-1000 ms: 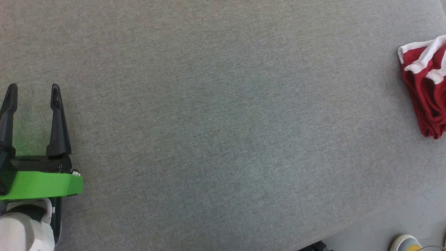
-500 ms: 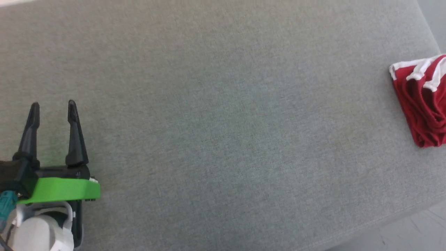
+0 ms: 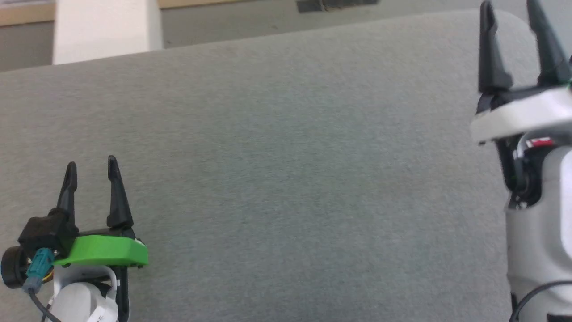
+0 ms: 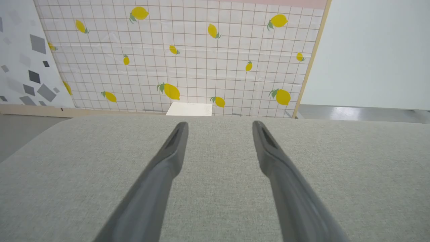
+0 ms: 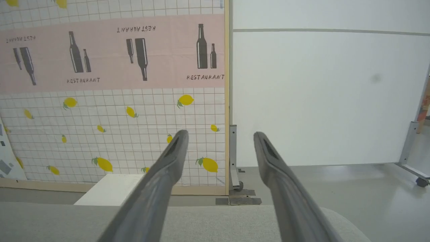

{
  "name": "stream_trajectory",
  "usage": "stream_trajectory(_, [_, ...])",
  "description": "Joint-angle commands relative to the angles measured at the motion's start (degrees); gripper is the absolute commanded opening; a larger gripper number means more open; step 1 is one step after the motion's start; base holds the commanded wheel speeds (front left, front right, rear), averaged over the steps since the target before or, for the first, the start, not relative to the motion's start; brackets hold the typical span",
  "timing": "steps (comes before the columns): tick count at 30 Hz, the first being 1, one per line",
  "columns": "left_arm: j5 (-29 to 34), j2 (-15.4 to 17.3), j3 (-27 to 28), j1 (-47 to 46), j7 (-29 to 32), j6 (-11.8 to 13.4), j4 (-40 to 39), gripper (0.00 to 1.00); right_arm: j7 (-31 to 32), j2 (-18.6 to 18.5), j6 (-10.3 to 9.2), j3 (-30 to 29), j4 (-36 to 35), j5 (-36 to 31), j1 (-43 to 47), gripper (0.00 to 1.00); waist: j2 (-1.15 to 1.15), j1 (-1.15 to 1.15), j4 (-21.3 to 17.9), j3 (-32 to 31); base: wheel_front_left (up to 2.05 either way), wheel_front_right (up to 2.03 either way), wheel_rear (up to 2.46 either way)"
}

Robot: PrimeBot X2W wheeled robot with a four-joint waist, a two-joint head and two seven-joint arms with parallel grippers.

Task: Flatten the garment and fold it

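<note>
left claw (image 3: 91, 163) at 8 o'clock, right claw (image 3: 509, 6) at 2 o'clock, both spread wide and empty over the grey cushion (image 3: 286, 156).

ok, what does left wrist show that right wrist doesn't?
Left wrist: the left hand, open, over a broad stretch of grey surface.
Right wrist: the right hand, open, plus bottle prints, a white partition and its caster.
Both: the lemon wall, the white box and some grey surface.
</note>
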Motion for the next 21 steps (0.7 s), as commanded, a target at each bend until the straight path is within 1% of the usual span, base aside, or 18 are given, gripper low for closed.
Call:
stream_trajectory(1, [-0.7,-0.1,0.0,-1.1,-0.4,0.0,0.9,1.00,-1.9,0.6,-0.10,-0.2,0.2,-0.1,2.1,1.00,0.00,0.00,6.9,-6.2,0.00,0.00,0.00])
stream_trajectory(4, [-0.9,-0.6,0.0,-1.3,-0.8,0.4,2.3,1.00,-5.8,1.4,-0.10,-0.7,1.4,1.3,5.3,1.00,0.00,0.00,8.3,-7.4,0.00,0.00,0.00])
stream_trajectory(7, [-1.0,-1.2,-0.2,-1.0,-1.1,0.7,3.3,1.00,-9.9,1.4,-0.10,0.3,3.4,4.7,9.1,1.00,0.00,0.00,9.2,-8.6,0.00,0.00,0.00])
stream_trajectory(9, [-1.1,-1.7,-0.3,-0.6,-1.2,1.0,3.6,1.00,-11.5,1.5,-0.10,1.0,4.6,5.4,11.8,1.00,0.00,0.00,9.5,-9.1,0.00,0.00,0.00])
stream_trajectory(14, [-1.3,-3.0,-0.5,0.4,-1.7,1.5,3.8,1.00,-13.0,1.5,-0.10,1.6,5.8,6.4,17.9,1.00,0.00,0.00,9.9,-10.0,0.00,0.00,0.00])
stream_trajectory(21, [-1.5,-4.7,-1.7,1.6,-2.1,1.6,4.5,1.00,-13.3,1.5,-0.10,3.2,4.1,4.9,24.4,1.00,0.00,0.00,10.2,-10.8,0.00,0.00,0.00])
